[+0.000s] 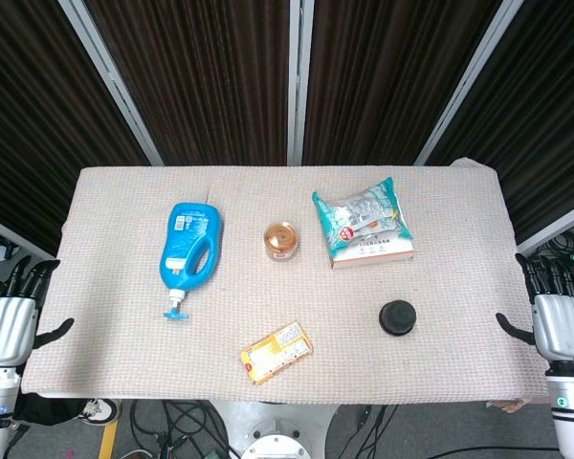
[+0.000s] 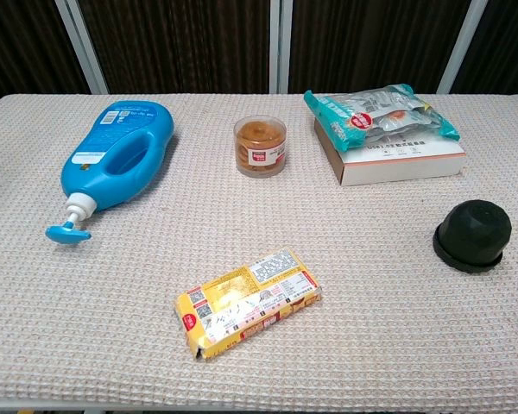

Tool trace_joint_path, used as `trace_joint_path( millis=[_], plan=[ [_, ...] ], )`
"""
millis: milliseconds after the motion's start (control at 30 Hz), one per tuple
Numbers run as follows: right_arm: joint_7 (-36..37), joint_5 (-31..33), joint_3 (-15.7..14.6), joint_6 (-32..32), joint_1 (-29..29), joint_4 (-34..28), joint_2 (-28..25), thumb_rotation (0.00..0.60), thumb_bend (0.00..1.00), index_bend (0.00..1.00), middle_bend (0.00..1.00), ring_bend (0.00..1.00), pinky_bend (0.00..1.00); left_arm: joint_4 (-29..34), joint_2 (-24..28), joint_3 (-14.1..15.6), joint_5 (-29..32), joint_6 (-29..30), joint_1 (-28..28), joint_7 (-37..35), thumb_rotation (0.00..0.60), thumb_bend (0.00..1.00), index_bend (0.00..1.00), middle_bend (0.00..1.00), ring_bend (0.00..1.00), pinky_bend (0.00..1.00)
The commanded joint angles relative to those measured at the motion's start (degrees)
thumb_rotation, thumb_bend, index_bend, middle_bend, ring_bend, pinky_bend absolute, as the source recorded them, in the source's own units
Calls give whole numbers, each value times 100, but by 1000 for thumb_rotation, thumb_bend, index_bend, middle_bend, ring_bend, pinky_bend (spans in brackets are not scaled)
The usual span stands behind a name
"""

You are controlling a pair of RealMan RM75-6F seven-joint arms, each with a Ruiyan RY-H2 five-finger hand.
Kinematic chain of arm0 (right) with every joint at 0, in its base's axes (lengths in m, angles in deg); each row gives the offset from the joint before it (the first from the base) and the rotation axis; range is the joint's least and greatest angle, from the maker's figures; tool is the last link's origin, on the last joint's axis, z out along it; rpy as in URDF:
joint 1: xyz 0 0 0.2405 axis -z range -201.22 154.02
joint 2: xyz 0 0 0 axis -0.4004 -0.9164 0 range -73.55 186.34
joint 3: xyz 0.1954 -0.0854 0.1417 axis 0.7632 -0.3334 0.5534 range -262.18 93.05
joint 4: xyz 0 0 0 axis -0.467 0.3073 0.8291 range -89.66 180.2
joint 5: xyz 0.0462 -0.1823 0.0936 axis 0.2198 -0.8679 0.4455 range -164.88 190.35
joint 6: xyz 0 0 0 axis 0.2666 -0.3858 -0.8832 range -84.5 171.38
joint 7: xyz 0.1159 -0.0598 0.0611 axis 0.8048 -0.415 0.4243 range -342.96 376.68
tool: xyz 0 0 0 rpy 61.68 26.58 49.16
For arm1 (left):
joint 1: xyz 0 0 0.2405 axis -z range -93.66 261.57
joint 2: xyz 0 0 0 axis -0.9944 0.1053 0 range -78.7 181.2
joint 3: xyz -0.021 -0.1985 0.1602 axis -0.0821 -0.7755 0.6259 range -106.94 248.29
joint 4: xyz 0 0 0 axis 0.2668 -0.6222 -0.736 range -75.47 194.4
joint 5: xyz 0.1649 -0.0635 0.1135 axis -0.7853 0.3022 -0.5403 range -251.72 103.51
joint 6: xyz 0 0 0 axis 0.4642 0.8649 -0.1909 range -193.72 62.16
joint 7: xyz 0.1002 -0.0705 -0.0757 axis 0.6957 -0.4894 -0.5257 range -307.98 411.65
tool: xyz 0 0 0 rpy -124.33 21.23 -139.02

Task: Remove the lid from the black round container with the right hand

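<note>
Task not begun: right hand point(image 1: 560, 325) empty, fingers spread, well right of black round container point(image 1: 397, 317); lid on. Next: reach, grasp lid.

- The left hand point(image 1: 8, 320) and right hand point(image 1: 558, 316) show only in the head view; the chest view frames neither.
- The seam between lid and black round container point(image 2: 471, 235) can be made out in the chest view.
- Print on the yellow packet point(image 2: 246, 301) is too small to read.
- The chest view crops the counter point(image 2: 397, 345) at both sides.
</note>
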Motion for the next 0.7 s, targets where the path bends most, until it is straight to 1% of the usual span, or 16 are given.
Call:
trace_joint_path(
  millis=[33,367,600,700],
  plan=[
    [-6,-1,-1,12,-6,-8,-1,600,101,15,136,0,0,-19,-9,4,-31,9,6,-15,600,133,138,154,62,313],
    [42,31,-52,166,-29,-60,-9,600,101,15,139,0,0,-3,-20,27,-96,-52,53,1,600,133,138,154,62,313],
    [4,54,-203,579,-147,-81,108,600,101,15,144,0,0,52,16,54,-117,-148,100,5,600,133,138,154,62,313],
    [-30,20,-286,794,-232,-65,195,600,101,15,143,0,0,-43,-43,76,-144,-135,93,-53,600,133,138,154,62,313]
  ],
)
